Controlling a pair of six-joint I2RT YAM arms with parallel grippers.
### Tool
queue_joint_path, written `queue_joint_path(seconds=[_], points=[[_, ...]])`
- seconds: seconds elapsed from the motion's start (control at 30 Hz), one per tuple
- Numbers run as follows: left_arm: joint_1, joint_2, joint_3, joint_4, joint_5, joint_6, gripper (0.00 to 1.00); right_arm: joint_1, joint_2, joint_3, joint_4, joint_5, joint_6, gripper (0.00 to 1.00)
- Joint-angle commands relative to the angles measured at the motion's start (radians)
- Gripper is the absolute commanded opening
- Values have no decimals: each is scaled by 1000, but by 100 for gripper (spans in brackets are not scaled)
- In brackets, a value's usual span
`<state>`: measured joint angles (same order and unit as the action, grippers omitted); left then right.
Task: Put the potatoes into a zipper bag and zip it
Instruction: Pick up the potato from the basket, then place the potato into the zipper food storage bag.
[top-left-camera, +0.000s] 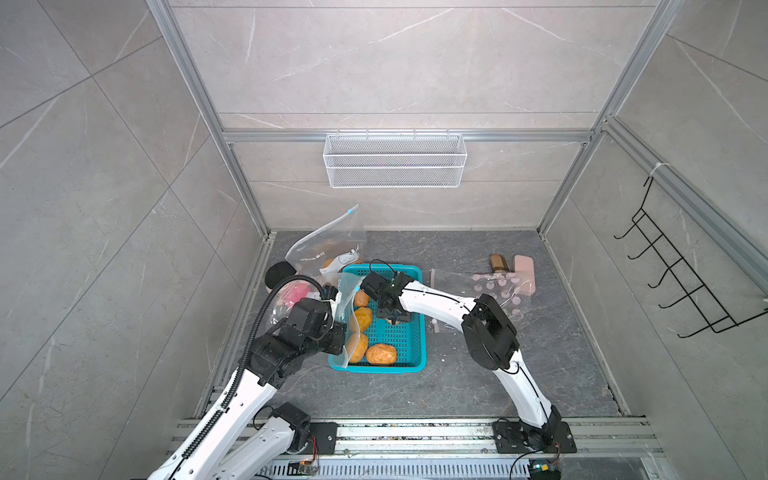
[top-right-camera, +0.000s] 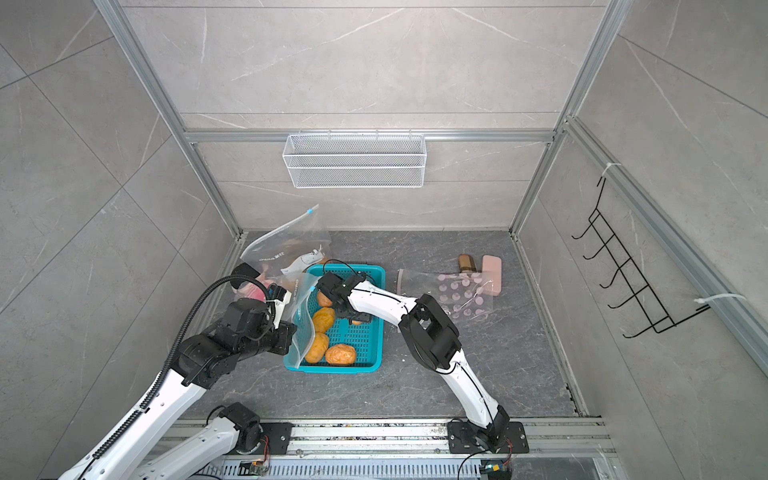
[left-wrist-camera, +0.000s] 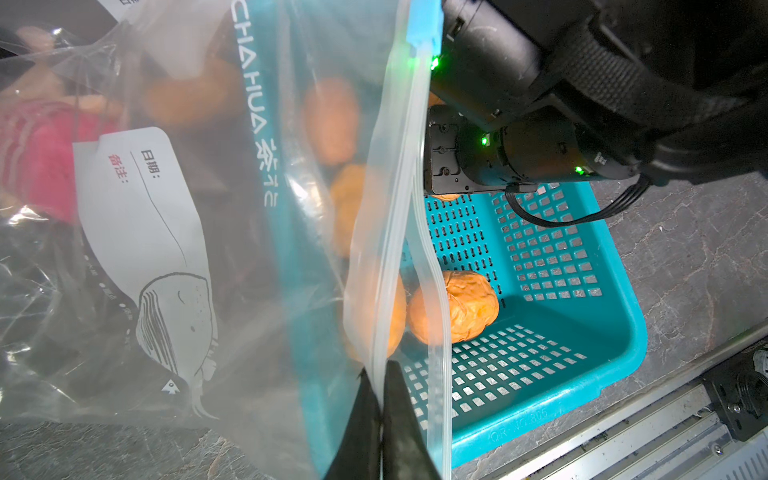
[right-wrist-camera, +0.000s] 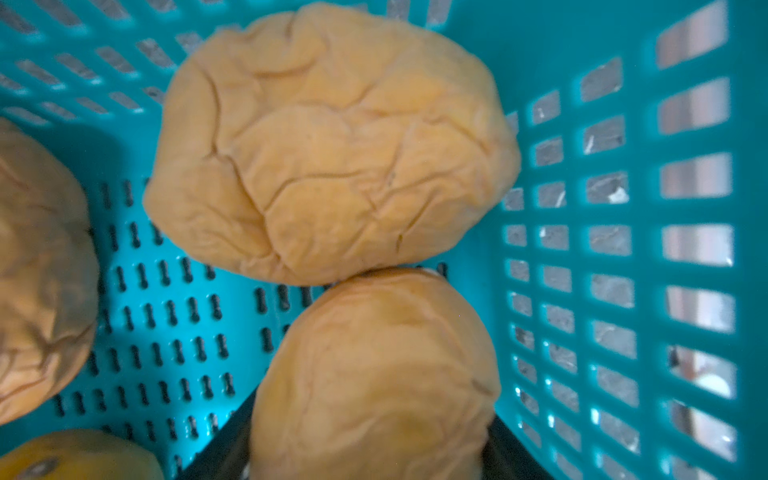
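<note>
Grey stone tabletop (top-left-camera: 478, 374) lies between pale tiled walls (top-left-camera: 83, 208). Left of centre in both top views, the left gripper (top-left-camera: 337, 332) is closed on the zip edge of a clear bag (top-left-camera: 347, 307). The left wrist view shows its two black fingers (left-wrist-camera: 361, 415) pressed together with the plastic strip between them. The bag hangs upright at the left wall of the teal basket (top-left-camera: 419, 357), and its mouth is partly apart. Four potatoes (top-left-camera: 381, 354) lie along the left side and front of the basket, some seen through the bag. At the centre, the right gripper (top-left-camera: 392, 319) reaches down into the basket. In the right wrist view its fingers stand at both sides of one potato (right-wrist-camera: 374, 374), which touches a bigger potato (right-wrist-camera: 332, 145). Whether they press it firmly, I cannot tell. A dotted bag (top-left-camera: 498, 291) lies to the right of the basket.
</note>
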<state>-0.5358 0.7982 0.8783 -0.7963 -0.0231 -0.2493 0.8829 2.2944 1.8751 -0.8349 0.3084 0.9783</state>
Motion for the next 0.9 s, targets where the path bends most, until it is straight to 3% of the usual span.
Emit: queue_joint_path(seconds=[0.0, 0.23, 0.4, 0.63, 0.87], points=[[3, -2, -2, 32, 12, 27, 0, 1, -140, -117, 117, -46, -67, 47], [4, -10, -6, 37, 43, 26, 0, 35, -494, -492, 542, -135, -245, 43], [5, -10, -4, 35, 35, 28, 0, 72, -687, -758, 967, -284, -372, 42], [5, -8, -2, 34, 39, 28, 0, 144, -676, -829, 1256, -487, -484, 42], [4, -8, -5, 33, 38, 28, 0, 166, -681, -868, 1369, -550, -508, 42]])
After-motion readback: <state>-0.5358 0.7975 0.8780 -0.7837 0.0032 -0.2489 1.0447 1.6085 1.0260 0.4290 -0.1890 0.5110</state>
